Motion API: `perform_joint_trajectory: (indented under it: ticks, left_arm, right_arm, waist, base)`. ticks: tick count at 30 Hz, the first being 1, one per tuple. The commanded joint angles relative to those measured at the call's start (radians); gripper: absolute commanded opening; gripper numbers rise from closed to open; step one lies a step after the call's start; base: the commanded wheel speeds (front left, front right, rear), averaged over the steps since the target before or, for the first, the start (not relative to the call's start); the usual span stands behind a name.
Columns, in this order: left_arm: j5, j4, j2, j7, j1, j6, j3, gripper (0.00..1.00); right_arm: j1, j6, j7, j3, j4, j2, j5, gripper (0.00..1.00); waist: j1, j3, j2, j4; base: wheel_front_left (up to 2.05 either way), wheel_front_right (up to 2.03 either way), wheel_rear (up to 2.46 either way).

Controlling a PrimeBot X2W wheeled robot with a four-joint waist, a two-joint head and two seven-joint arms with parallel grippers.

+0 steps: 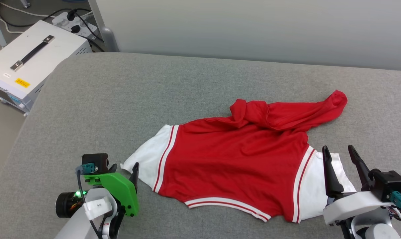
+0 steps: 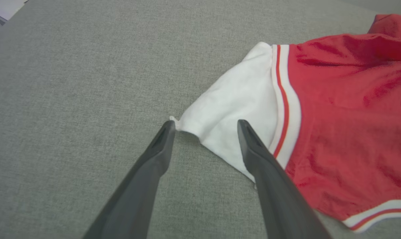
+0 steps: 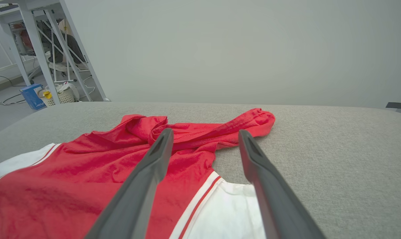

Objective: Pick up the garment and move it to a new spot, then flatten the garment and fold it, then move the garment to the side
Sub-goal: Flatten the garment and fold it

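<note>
Nothing legible anywhere. The white case [image 1: 37,63] carries a yellow sticker [image 1: 22,82] with dark print and a small white label [image 1: 6,75], both too small to read. A white tape tag [image 1: 97,206] on the left arm [image 1: 75,227] has a faint handwritten mark, maybe one character, which can't be made out.

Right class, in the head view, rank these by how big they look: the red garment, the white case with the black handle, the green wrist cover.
1. garment, clearly largest.
2. white case.
3. green wrist cover, smallest, despite being nearest the camera.
</note>
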Motion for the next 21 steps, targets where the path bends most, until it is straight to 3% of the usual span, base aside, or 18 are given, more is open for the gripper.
perform_joint_trajectory:
  ticks: [1, 8, 13, 16, 20, 21]
  left_arm:
    - [-0.005, -0.006, 0.005, -0.03, 0.016, 0.009, 0.01, 1.0]
    - [0.055, -0.081, 0.029, -0.262, 0.05, -0.032, 0.024, 1.0]
    - [0.156, -0.235, 0.033, -0.301, 0.119, -0.05, 0.086, 1.0]
    - [0.256, -0.385, 0.002, -0.302, 0.208, -0.079, 0.158, 1.0]
    - [0.337, -0.479, -0.063, -0.302, 0.311, -0.123, 0.239, 1.0]
    - [0.388, -0.499, -0.105, -0.302, 0.342, -0.159, 0.272, 1.0]
  right_arm:
    - [0.018, -0.001, 0.004, 0.001, 0.003, -0.006, 0.001, 1.0]
    - [0.043, -0.001, 0.012, 0.006, -0.005, -0.012, 0.005, 1.0]
    - [0.066, -0.001, 0.021, 0.011, -0.021, -0.014, 0.011, 1.0]
    - [0.079, -0.001, 0.029, 0.013, -0.034, -0.019, 0.013, 1.0]
    - [0.094, -0.001, 0.066, 0.019, -0.046, -0.032, 0.011, 1.0]
    - [0.106, -0.001, 0.15, 0.03, -0.053, -0.063, 0.001, 1.0]
  waist:
    - [0.0, -0.013, 0.012, 0.003]
    - [0.0, -0.069, 0.012, 0.008]
    - [0.0, -0.096, 0.012, 0.006]
    - [0.0, -0.101, 0.012, 0.007]
    - [0.0, -0.094, 0.012, 0.011]
    - [0.0, -0.081, 0.012, 0.021]
  base:
    - [0.0, 0.0, 0.0]
    - [0.0, 0.0, 0.0]
    - [0.0, 0.0, 0.0]
    - [0.0, 0.0, 0.0]
    - [0.0, 0.0, 0.0]
    - [0.0, 0.0, 0.0]
